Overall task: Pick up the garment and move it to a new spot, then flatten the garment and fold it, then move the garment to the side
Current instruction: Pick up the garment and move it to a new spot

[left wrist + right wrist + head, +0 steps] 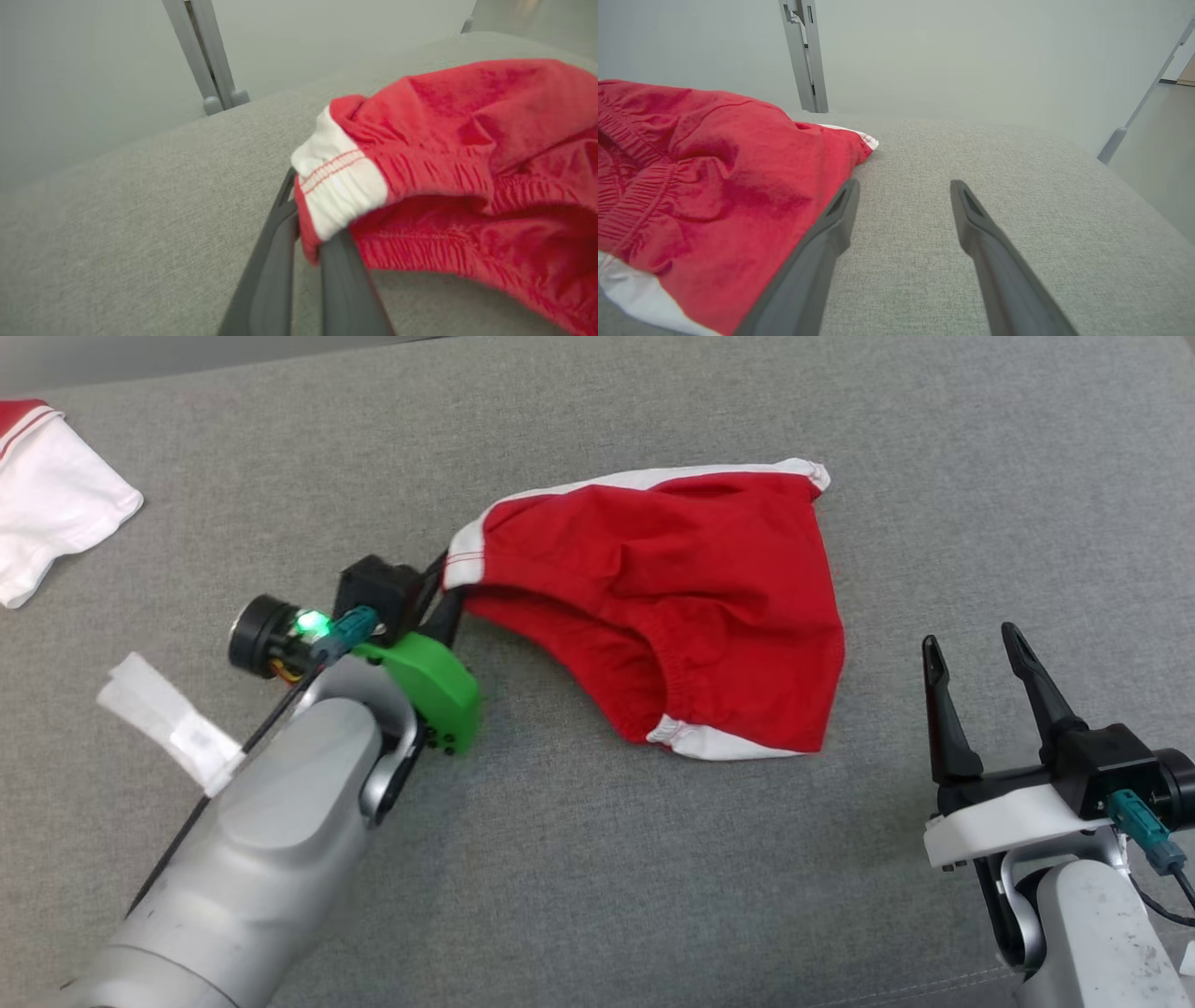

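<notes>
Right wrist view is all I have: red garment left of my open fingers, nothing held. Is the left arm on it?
Observer: Yes. The left gripper is shut on the white band corner of the red garment.
Operator: Is it lifted or lying down?
Observer: The head view shows most of it lying bunched on the grey cushion, with the pinched corner at its left end.
Operator: Anything else on the cushion?
Observer: A white garment with red trim lies at the far left, and a white strip is attached to the left forearm.
</notes>
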Tool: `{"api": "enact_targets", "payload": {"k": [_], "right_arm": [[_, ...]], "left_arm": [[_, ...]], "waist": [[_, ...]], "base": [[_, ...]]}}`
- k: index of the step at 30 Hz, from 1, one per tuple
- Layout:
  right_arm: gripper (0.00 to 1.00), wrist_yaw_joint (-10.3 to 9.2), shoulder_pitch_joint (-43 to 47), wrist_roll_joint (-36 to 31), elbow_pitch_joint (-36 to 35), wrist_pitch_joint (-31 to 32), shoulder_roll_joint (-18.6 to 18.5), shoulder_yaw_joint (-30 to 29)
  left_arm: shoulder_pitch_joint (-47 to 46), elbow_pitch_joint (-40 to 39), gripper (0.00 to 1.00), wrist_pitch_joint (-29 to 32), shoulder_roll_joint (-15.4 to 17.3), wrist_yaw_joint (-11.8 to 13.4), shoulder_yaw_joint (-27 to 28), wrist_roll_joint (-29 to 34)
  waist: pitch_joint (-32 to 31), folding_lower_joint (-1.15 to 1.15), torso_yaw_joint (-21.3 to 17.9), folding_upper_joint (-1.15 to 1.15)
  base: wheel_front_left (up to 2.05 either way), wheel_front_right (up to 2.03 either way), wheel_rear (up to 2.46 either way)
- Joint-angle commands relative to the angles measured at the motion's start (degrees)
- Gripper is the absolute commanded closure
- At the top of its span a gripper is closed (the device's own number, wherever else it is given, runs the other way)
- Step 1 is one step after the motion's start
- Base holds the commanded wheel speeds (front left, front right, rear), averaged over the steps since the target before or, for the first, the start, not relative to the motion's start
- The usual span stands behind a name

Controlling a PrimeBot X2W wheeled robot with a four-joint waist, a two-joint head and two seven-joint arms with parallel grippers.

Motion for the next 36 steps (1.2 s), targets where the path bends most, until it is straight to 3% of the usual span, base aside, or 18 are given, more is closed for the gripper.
{"api": "enact_targets", "payload": {"k": [1,7,8,10,11,12,26,36], "right_arm": [[0.0,-0.06,-0.37,-0.32,-0.12,-0.04,-0.2,-0.32],[0.0,-0.06,-0.92,-1.25,0.19,-0.04,-0.2,-0.7],[0.0,-0.06,-0.97,-1.33,0.23,-0.04,-0.2,-0.63],[0.0,-0.06,-1.03,-1.47,0.31,-0.04,-0.2,-0.46],[0.0,-0.06,-1.1,-1.51,0.33,-0.04,-0.2,-0.39],[0.0,-0.06,-1.18,-1.56,0.35,-0.04,-0.2,-0.31],[0.0,-0.06,0.75,-1.32,0.87,-0.04,-0.19,-0.68],[0.0,-0.06,2.59,-0.99,1.2,-0.04,-0.2,-0.15]], "left_arm": [[1.14,0.91,1.0,-0.41,0.92,-0.07,0.88,-0.6],[3.93,1.67,1.0,-0.49,2.97,0.08,5.49,0.15],[4.49,1.25,0.95,-0.5,3.08,-0.17,6.35,0.59],[5.49,0.23,0.54,-0.5,2.93,-0.32,8.08,1.31],[5.95,-0.34,0.13,-0.51,2.82,-0.46,8.87,1.7],[6.51,-1.14,0.0,-0.51,2.69,-0.48,9.98,2.17],[19.66,-15.12,0.0,-0.52,1.41,-1.69,24.47,10.28],[34.98,-27.31,0.0,-0.46,-3.63,-3.4,36.35,14.76]], "waist": [[1.04,0.0,0.8,0.0],[1.91,0.0,1.82,0.0],[1.92,0.0,1.92,0.0],[1.84,0.0,2.01,0.0],[1.78,0.0,2.02,0.0],[1.69,0.0,2.02,0.0],[-2.48,0.0,2.61,0.0],[-8.68,0.0,2.51,0.0]], "base": [[0.0,0.0,0.0],[0.0,0.0,0.0],[0.0,0.0,0.0],[0.0,0.0,0.0],[0.0,0.0,0.0],[0.0,0.0,0.0],[0.0,0.0,0.0],[0.0,0.0,0.0]]}}
